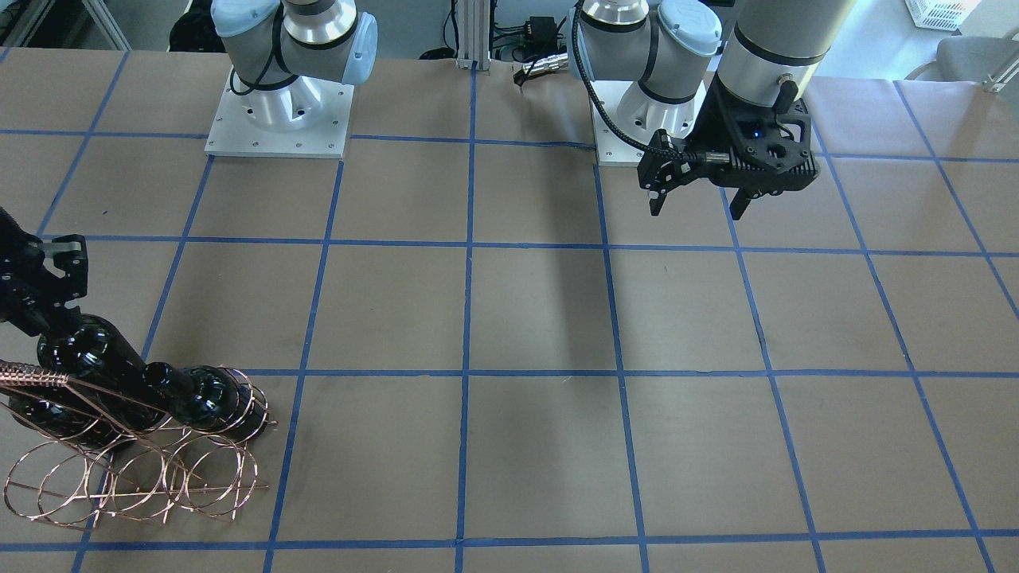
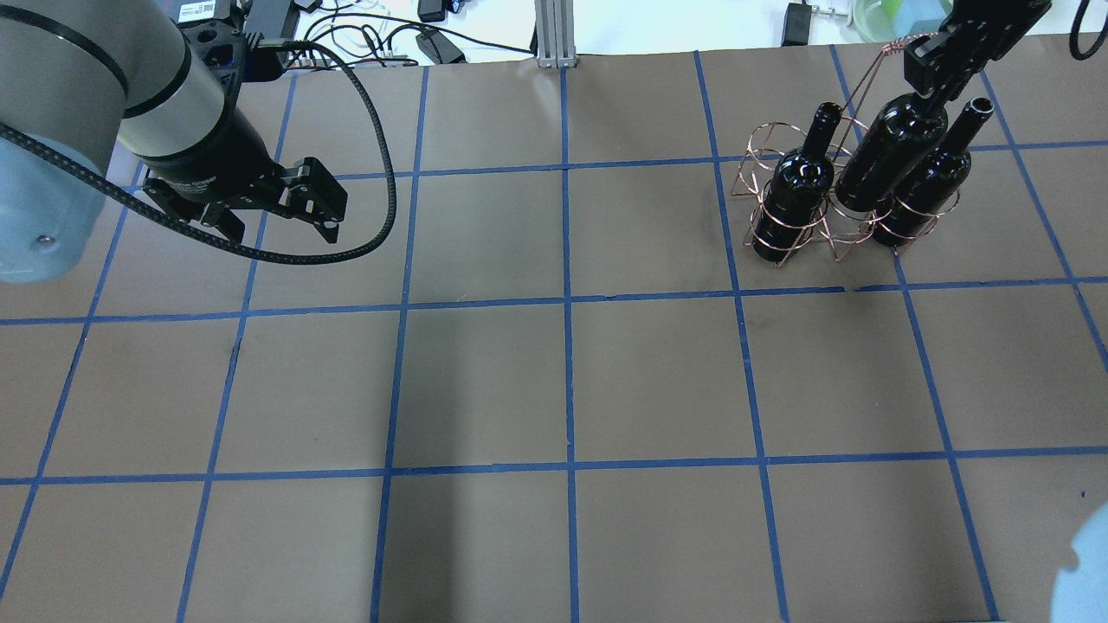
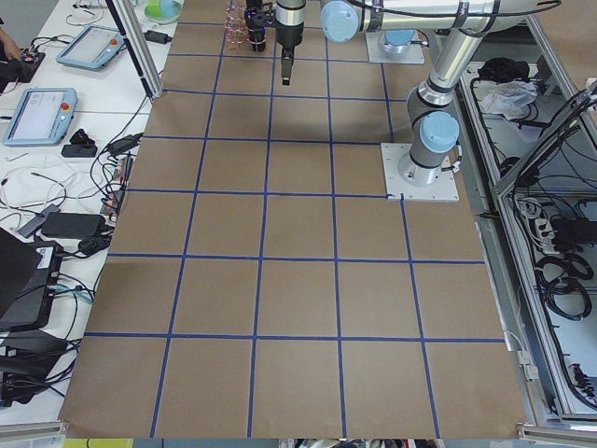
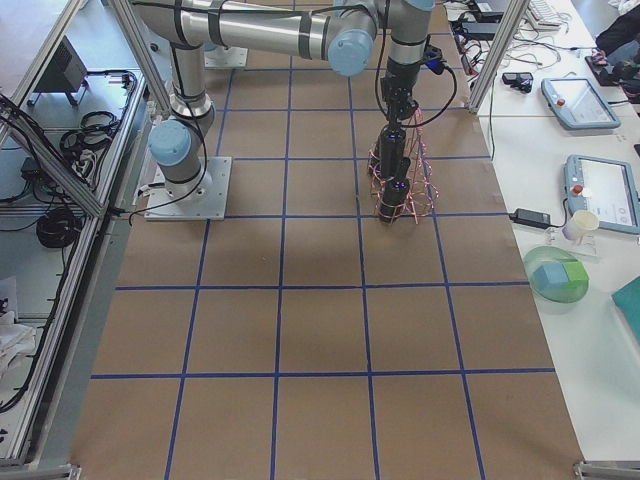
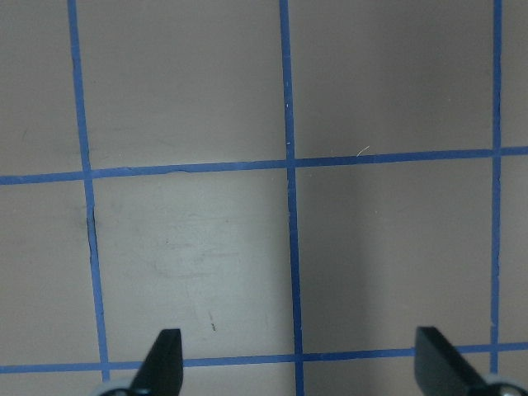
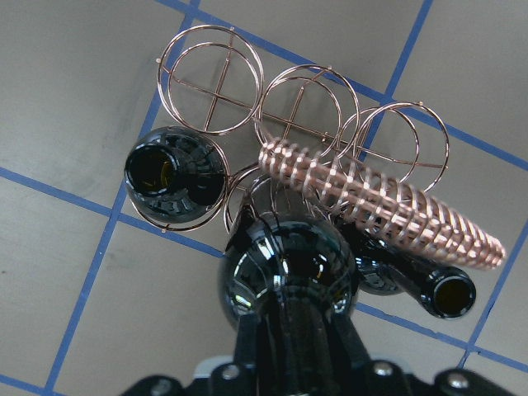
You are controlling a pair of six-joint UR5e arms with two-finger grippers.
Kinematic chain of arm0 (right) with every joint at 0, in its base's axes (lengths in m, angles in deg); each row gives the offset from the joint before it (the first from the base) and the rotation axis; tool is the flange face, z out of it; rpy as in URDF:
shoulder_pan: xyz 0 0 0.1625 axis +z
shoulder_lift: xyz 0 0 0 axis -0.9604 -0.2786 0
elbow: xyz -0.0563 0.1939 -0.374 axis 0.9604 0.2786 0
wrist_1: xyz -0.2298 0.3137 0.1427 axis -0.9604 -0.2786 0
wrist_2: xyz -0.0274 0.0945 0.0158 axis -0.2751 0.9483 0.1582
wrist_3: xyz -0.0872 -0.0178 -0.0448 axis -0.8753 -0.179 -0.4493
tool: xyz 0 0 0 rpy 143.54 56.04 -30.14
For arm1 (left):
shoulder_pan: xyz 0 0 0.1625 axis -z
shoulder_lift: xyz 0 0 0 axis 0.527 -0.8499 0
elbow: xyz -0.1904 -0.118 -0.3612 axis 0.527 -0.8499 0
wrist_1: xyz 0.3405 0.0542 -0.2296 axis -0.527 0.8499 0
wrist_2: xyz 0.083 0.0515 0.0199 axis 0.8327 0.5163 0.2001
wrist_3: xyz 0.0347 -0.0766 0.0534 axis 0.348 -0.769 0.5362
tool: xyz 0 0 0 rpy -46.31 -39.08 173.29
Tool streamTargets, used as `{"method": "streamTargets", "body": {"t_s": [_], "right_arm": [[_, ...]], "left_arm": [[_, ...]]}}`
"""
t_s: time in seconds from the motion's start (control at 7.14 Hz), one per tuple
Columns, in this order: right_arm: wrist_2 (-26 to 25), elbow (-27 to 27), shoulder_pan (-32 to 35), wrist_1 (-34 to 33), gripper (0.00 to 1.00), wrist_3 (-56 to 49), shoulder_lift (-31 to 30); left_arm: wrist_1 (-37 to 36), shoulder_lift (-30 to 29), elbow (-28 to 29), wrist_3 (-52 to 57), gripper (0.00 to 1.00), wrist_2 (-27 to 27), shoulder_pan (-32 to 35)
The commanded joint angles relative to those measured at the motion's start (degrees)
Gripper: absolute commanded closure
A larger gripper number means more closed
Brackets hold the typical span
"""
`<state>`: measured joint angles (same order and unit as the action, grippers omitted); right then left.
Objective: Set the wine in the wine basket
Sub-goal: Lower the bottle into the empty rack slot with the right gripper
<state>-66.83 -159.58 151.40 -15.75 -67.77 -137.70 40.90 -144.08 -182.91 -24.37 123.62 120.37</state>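
The copper wire wine basket [image 2: 779, 238] stands at the far right of the table, with its braided handle [image 6: 379, 206] on top. Three dark glossy wine bottles stand in its loops. My right gripper [image 2: 939, 65] is shut on the neck of the middle bottle [image 2: 892, 147], whose lower part sits inside a loop. I cannot tell whether it rests on the bottom. The two other bottles [image 2: 795, 186] [image 2: 930, 177] flank it, their mouths open in the right wrist view [image 6: 161, 173] [image 6: 450, 297]. My left gripper [image 2: 277, 216] is open and empty above the table, far to the left.
The back row of basket loops [image 6: 214, 78] holds nothing. The brown table [image 2: 563, 381] carries a blue tape grid. The arm bases [image 1: 279, 119] stand at the robot's side. Cables and a post [image 2: 554, 35] lie beyond the far edge.
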Motion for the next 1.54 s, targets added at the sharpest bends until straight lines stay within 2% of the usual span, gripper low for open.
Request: {"method": "streamTargets", "body": {"t_s": [0.0, 1.4], "right_arm": [[0.03, -0.04, 0.12, 0.43, 1.00, -0.01, 0.47], [-0.67, -0.48, 0.12, -0.09, 1.00, -3.17, 3.90]], "left_arm": [[-0.03, 0.02, 0.00, 0.00, 0.00, 0.08, 0.03], [0.06, 0.19, 0.00, 0.00, 0.00, 0.08, 0.03]]}}
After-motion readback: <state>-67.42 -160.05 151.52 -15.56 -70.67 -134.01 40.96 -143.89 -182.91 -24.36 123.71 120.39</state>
